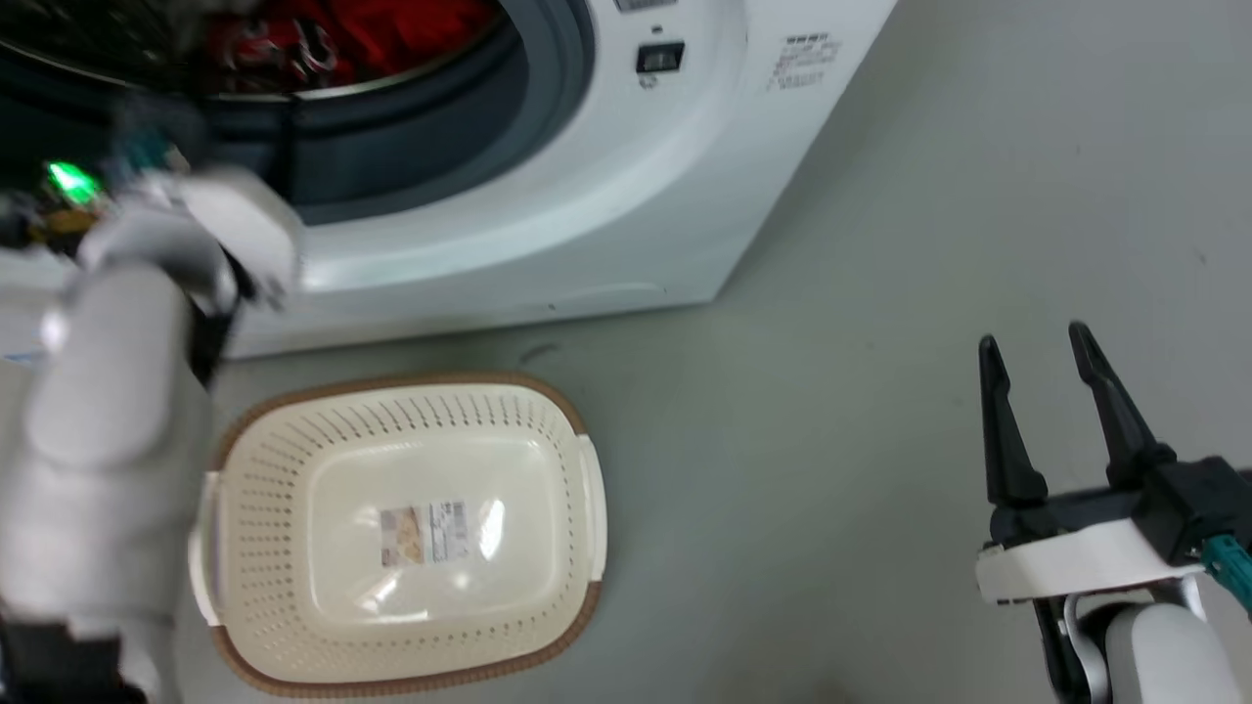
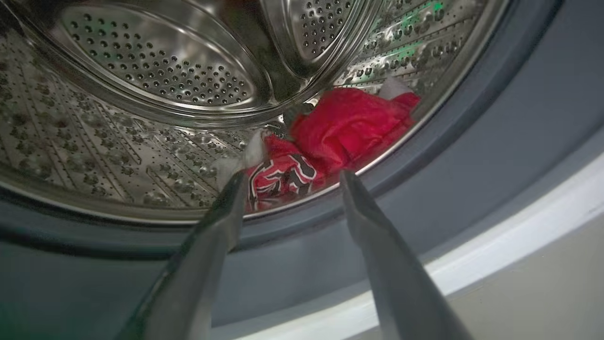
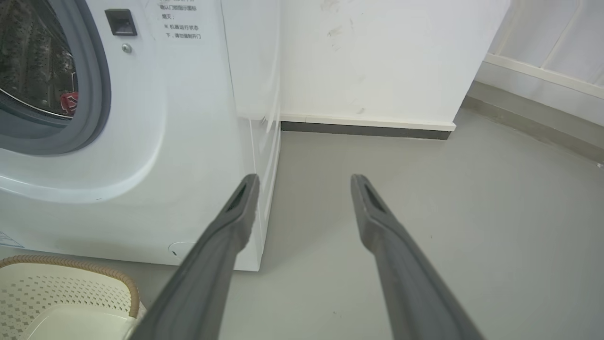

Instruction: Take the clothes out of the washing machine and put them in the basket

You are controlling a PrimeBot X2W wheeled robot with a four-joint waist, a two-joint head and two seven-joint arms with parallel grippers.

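The clothes [image 2: 349, 132] lie in a red heap at the bottom of the washing machine [image 1: 606, 186], on the holed steel drum [image 2: 141, 118] just behind the grey door ring [image 2: 472, 165]. The part nearest the opening is a jersey [image 2: 283, 177] with black-and-white markings; plainer red fabric is bunched behind and beside it. The left end effector [image 2: 292, 175] points into the opening with its two fingers spread apart and nothing between them. Its tips sit level with the front edge of the jersey, but the left wrist view is too foreshortened to tell whether they touch the cloth. In the head view the pale left forearm [image 1: 108, 440] reaches up toward the door opening, blurred, with a green light [image 1: 68, 181] near the wrist. The basket [image 1: 293, 460] stands on the floor [image 1: 831, 391] just in front of the machine; it holds no clothes, and a sticker [image 1: 425, 533] shows on its bottom. The right end effector [image 1: 1034, 335] hangs over bare floor, well apart from the basket and to the right of the machine, released and holding nothing.
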